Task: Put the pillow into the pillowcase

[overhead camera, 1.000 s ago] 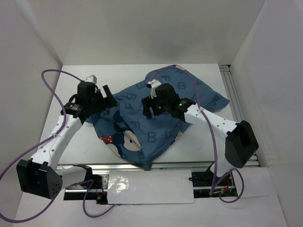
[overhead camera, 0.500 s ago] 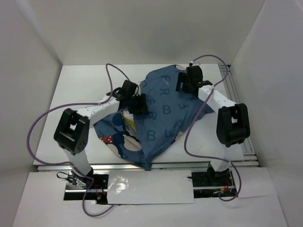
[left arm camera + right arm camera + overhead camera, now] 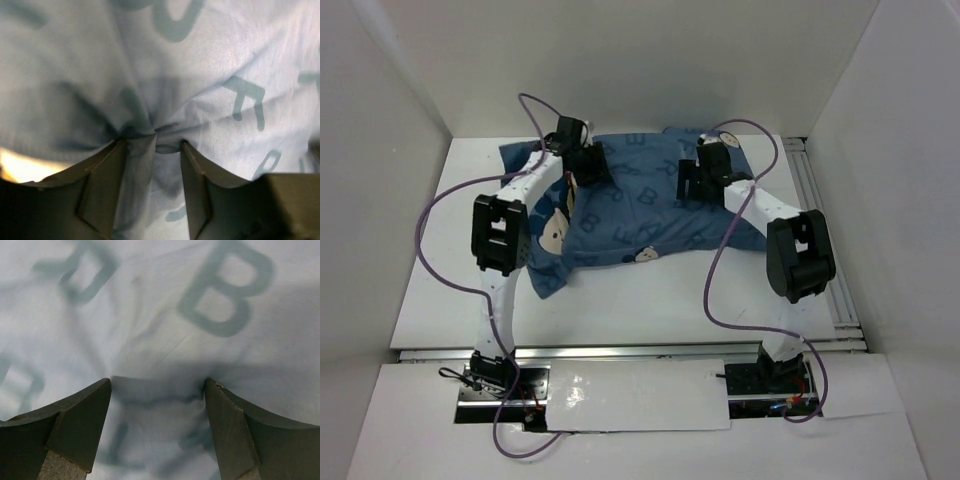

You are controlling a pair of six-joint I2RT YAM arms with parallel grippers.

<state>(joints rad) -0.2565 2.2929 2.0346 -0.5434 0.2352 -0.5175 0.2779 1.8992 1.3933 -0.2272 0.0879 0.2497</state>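
Observation:
The pillowcase (image 3: 630, 210) lies spread across the far half of the table, blue with darker letters and mouse faces. It bulges softly. The pillow is hidden; only a pale yellowish patch (image 3: 12, 170) shows at the cloth's edge in the left wrist view. My left gripper (image 3: 588, 165) is at the pillowcase's far left. Its jaws are about half open, with a gathered fold of the blue cloth (image 3: 215, 60) between their tips (image 3: 167, 140). My right gripper (image 3: 688, 185) is at the far right of the case. It is open wide (image 3: 157, 382), tips pressed onto the cloth (image 3: 160, 305), which wrinkles between them.
White walls close in the table on the left, back and right. An aluminium rail (image 3: 815, 200) runs along the right edge and another (image 3: 620, 352) along the front. Purple cables (image 3: 720, 260) loop from both arms. Bare white tabletop (image 3: 650, 295) lies in front of the pillowcase.
Both arms have reached to the back of the table. The pillowcase, bunched in the middle before, now lies spread out flatter and farther back. The yellow edge seen earlier is mostly covered.

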